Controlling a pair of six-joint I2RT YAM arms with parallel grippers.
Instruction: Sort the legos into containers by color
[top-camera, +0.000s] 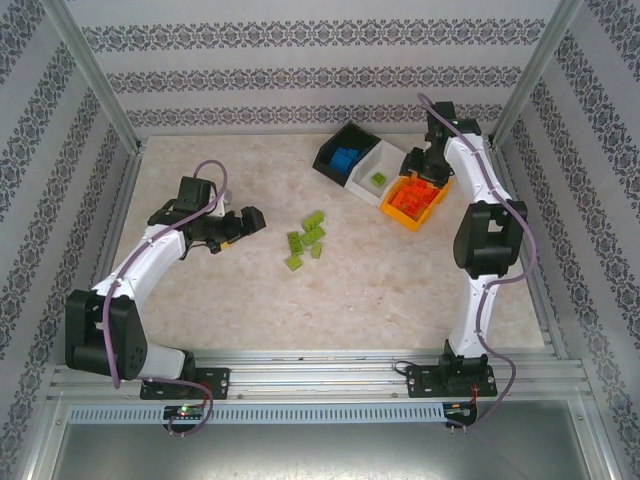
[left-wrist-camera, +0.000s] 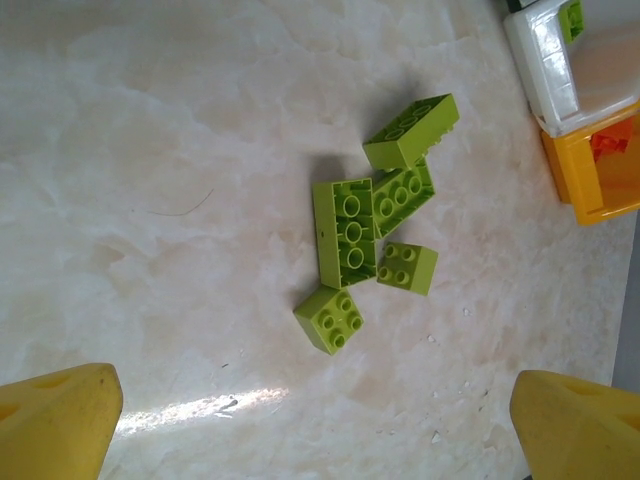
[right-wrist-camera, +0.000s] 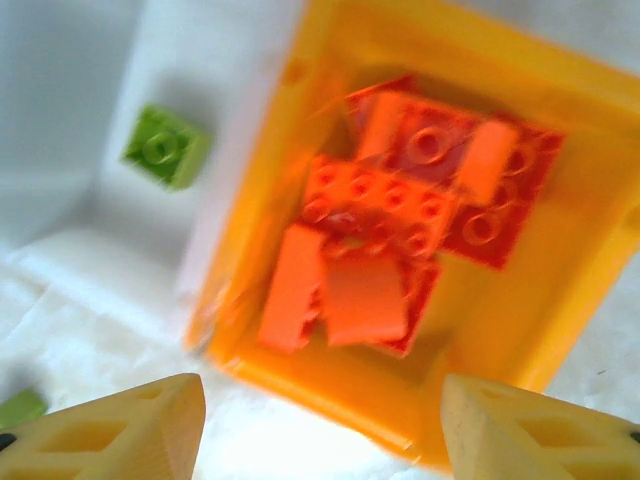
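Though blurred, shows orange studded plastic bricks (right-wrist-camera: 380, 200) heaped in the orange-yellow plastic bin (right-wrist-camera: 560, 300) beneath the parted, empty right gripper (right-wrist-camera: 325, 410); left gripper (left-wrist-camera: 315, 400) wide apart, empty, before five lime-green bricks (left-wrist-camera: 350, 230), fingers (left-wrist-camera: 60, 420) cropped

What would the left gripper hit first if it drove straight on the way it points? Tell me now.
Probably the loose green bricks on the table, starting with the small square brick nearest the open left gripper. How high it rides is unclear, so it might pass over them.
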